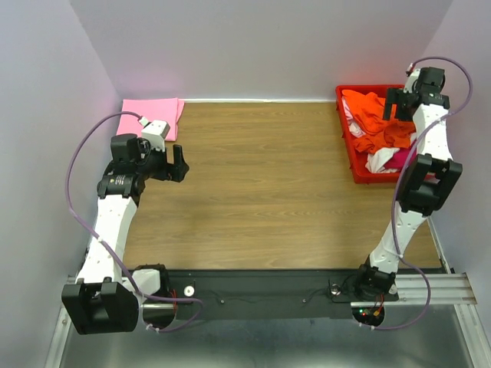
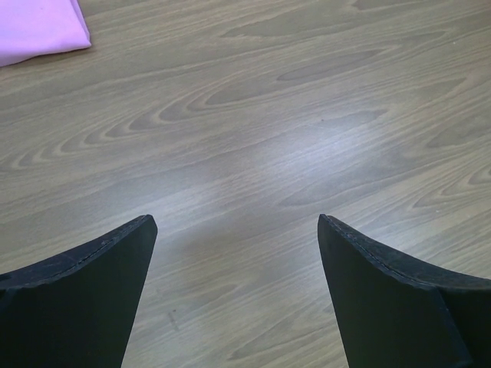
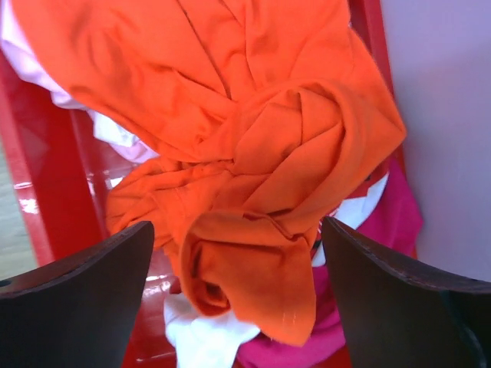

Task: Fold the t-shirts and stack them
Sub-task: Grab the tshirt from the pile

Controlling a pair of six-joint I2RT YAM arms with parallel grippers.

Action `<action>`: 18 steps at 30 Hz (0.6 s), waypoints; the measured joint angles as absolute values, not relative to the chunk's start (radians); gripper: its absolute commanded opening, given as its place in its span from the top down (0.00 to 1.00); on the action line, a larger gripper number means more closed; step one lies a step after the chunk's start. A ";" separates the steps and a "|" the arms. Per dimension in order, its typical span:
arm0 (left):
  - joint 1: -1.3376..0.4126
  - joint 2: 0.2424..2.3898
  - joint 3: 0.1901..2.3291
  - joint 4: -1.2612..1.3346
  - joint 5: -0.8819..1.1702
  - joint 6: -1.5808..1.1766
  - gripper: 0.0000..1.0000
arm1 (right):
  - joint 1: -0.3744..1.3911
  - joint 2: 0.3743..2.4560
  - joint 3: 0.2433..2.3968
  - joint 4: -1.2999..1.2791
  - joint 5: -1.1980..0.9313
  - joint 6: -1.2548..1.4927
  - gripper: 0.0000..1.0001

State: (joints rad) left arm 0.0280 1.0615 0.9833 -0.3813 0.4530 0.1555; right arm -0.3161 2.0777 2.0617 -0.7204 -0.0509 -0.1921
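Note:
A crumpled orange t-shirt (image 1: 372, 115) lies on top of the pile in the red crate (image 1: 354, 165) at the back right, over white (image 1: 381, 159) and magenta (image 1: 400, 157) shirts. In the right wrist view the orange shirt (image 3: 253, 153) fills the frame, with white (image 3: 199, 337) and magenta (image 3: 383, 230) cloth beneath. My right gripper (image 1: 402, 101) (image 3: 238, 253) is open above the orange shirt, holding nothing. A folded pink t-shirt (image 1: 151, 116) lies at the back left; its corner shows in the left wrist view (image 2: 38, 27). My left gripper (image 1: 181, 162) (image 2: 236, 230) is open and empty over bare wood.
The wooden table top (image 1: 261, 184) runs between the pink shirt and the crate. Lilac walls close in the back and both sides. The crate sits against the right wall (image 3: 445, 115).

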 measured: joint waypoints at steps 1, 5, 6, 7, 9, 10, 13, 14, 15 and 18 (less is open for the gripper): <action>0.028 1.061 0.983 -0.381 0.452 0.155 0.01 | -0.318 2.099 2.070 -0.720 -0.046 -0.193 0.08; 0.028 1.061 0.983 -0.379 0.448 0.155 0.01 | -0.318 2.150 2.083 -0.723 -0.035 -0.194 0.16; 0.028 1.061 0.983 -0.378 0.448 0.155 0.01 | -0.318 2.164 2.083 -0.725 -0.032 -0.192 0.25; 0.028 1.061 0.983 -0.378 0.446 0.155 0.01 | -0.318 2.171 2.084 -0.725 -0.031 -0.191 0.31; 0.028 1.061 0.983 -0.377 0.444 0.155 0.01 | -0.318 2.197 2.087 -0.726 -0.028 -0.188 0.45; 0.028 1.061 0.983 -0.377 0.443 0.155 0.01 | -0.318 2.206 2.088 -0.726 -0.025 -0.184 0.61; 0.028 1.061 0.983 -0.377 0.443 0.155 0.01 | -0.319 2.222 2.092 -0.730 -0.017 -0.183 0.97; 0.028 1.062 0.983 -0.377 0.443 0.156 0.01 | -0.319 2.224 2.100 -0.735 -0.013 -0.181 0.99; 0.028 1.063 0.983 -0.377 0.443 0.156 0.01 | -0.319 2.225 2.110 -0.738 -0.010 -0.181 0.99; 0.028 1.064 0.983 -0.377 0.443 0.155 0.01 | -0.320 2.224 2.147 -0.741 0.000 -0.180 0.99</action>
State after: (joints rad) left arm 0.0280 1.0637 0.9833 -0.3767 0.4435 0.1555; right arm -0.3199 2.2242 2.1468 -0.7414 0.0002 -0.1802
